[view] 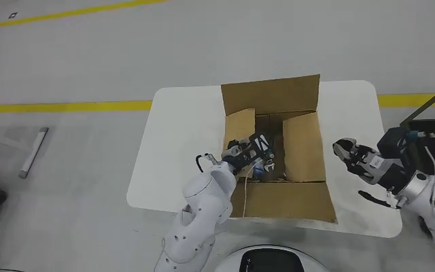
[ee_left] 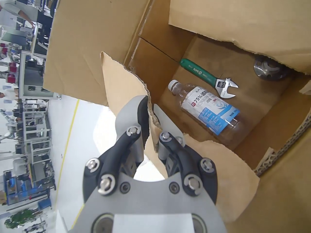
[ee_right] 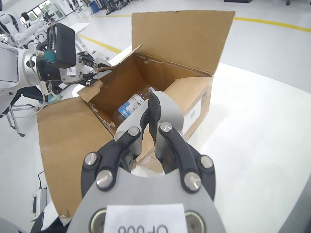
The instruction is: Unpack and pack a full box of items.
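One brown box (view: pixel 272 96), ragged flap (ee_left: pixel 119 78) pinched by left tool (ee_left: pixel 149 109), right tool (ee_right: pixel 152 99) clenched empty.

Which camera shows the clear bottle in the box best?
Left wrist view: the bottle lies whole on the box floor beside the wrench. The right wrist view catches its label and cap behind the right gripper; in the top view the left gripper hangs over that spot.

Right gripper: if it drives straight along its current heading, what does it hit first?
Likely the right flap of the box: the right gripper sits outside the box, pointing at that side. If it clears the flap, the bottle inside is next; height is unclear.
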